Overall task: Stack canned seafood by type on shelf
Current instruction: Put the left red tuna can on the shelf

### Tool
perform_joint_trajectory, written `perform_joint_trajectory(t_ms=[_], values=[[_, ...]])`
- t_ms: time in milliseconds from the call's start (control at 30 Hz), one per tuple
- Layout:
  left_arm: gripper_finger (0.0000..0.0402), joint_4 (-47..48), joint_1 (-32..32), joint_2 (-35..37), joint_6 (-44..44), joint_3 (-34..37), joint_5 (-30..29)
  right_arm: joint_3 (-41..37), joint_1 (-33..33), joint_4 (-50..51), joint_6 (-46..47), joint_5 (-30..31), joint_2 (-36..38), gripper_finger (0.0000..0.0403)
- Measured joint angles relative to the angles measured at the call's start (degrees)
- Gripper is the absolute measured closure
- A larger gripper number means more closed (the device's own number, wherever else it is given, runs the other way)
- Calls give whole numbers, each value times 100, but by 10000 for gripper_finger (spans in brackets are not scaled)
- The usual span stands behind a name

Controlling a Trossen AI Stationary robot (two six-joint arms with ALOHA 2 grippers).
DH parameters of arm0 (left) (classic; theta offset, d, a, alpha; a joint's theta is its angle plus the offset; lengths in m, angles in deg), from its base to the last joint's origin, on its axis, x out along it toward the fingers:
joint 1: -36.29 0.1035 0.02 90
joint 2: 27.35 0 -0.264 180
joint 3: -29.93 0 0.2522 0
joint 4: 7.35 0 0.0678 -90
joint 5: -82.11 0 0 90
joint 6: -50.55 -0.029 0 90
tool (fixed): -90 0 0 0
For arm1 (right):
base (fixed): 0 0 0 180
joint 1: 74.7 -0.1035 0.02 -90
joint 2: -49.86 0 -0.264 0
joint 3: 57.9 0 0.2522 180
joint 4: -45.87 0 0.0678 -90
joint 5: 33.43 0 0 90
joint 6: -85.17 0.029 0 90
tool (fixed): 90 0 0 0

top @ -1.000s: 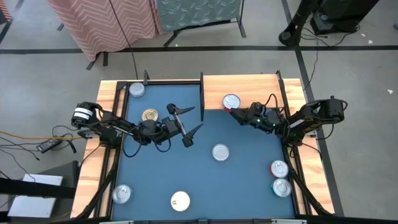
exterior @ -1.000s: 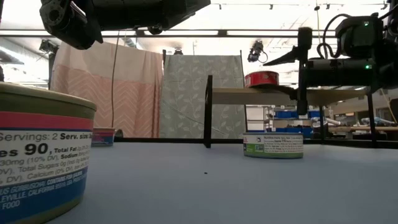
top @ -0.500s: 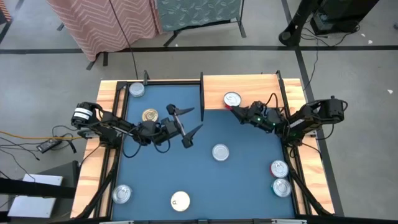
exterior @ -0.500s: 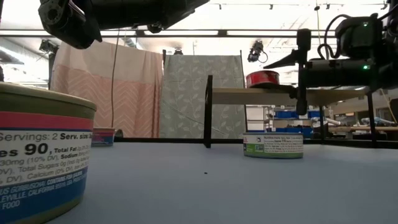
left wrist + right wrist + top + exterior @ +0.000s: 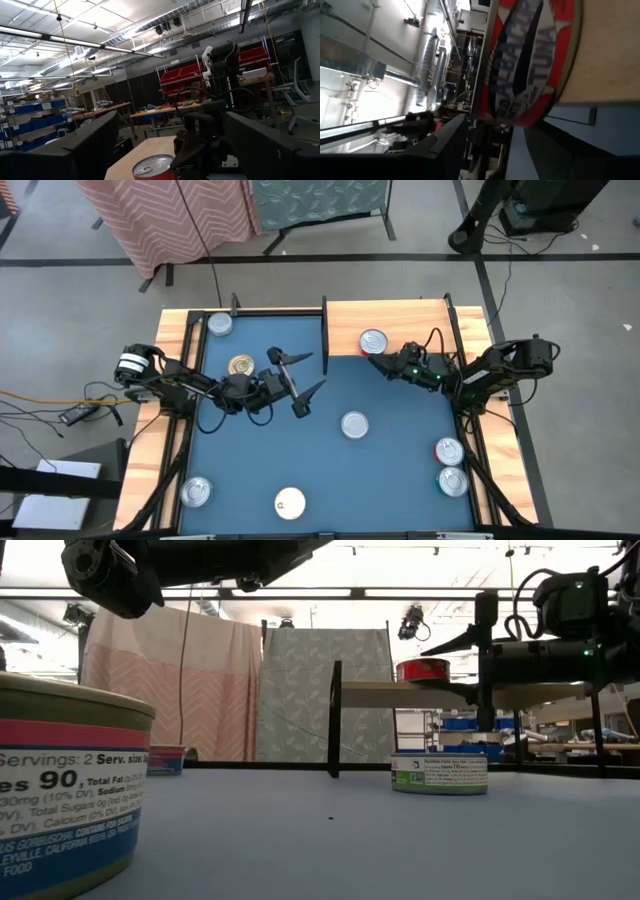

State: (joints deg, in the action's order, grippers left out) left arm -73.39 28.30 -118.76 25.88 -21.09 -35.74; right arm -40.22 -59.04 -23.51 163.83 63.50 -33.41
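On the shelf (image 5: 400, 315) sits a red-labelled tin (image 5: 373, 341), with the right claw (image 5: 377, 360) loosely around it, fingers parted. Best to back straight off, level, without nudging it. Over the desk (image 5: 330, 470), the left claw (image 5: 303, 377) waits wide open.

A red tin (image 5: 373, 342) and dark upright (image 5: 324, 330) crowd the shelf (image 5: 400, 315); mid-table holds a silver tin.
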Motion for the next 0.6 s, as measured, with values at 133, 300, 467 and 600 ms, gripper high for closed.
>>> perform_joint_trajectory(t_ms=[133,300,467,600], values=[[39,-10,0,0,-2,0,-2,2,15,135,-75,-258,2,193],[39,-10,0,0,-4,0,-2,0,11,111,-144,-415,2,197],[39,-9,0,0,-7,0,-2,-7,7,-103,-405,-734,-2,208],[39,-8,0,0,-9,0,-2,-7,-67,-261,-467,-941,-2,236]])
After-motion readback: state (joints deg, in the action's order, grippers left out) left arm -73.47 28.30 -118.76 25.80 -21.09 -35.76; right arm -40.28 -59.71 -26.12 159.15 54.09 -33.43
